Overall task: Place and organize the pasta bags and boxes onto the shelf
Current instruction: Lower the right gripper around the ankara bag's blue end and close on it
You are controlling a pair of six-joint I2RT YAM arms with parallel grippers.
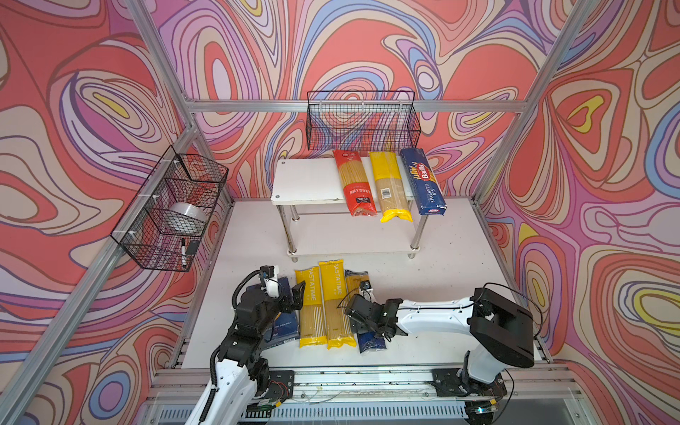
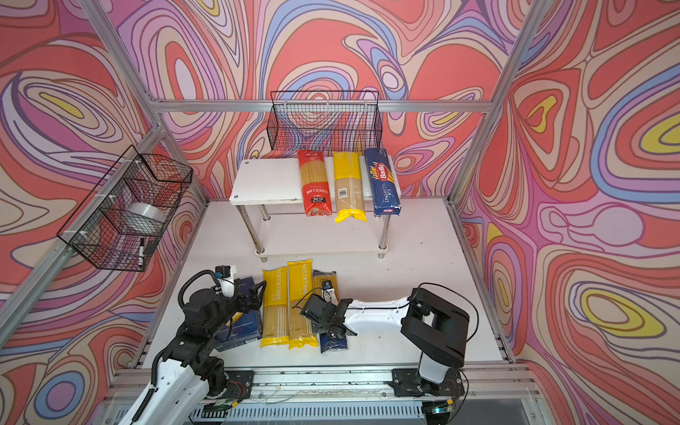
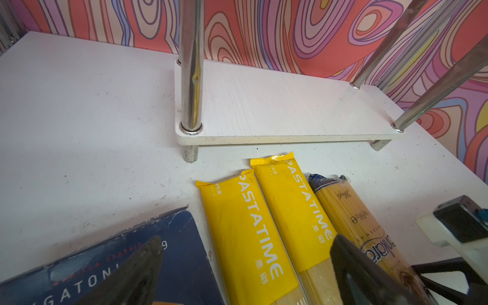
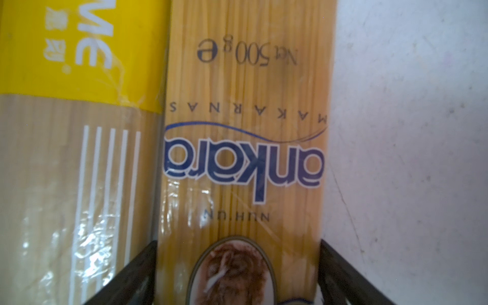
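The shelf (image 1: 305,180) holds a red-ended bag (image 1: 355,184), a yellow-ended bag (image 1: 390,187) and the long Barilla spaghetti box (image 1: 423,180) on its top board. On the table lie the wide blue box (image 1: 283,323), two yellow PASTATIME bags (image 1: 311,309) (image 3: 245,232) and the gold-and-navy bag (image 4: 243,148) (image 1: 371,340). My right gripper (image 4: 239,274) (image 1: 353,316) straddles that bag, one finger against each long edge. The bag lies flat. My left gripper (image 3: 245,277) (image 1: 290,301) hangs open over the wide box's edge and the nearer yellow bag, holding nothing.
A black wire basket (image 1: 362,121) hangs behind the shelf. Another (image 1: 173,206) on the left wall holds a tape roll and a marker. The shelf's lower board (image 3: 277,105) is bare between chrome legs (image 3: 191,79). An aluminium rail (image 1: 349,379) runs along the front.
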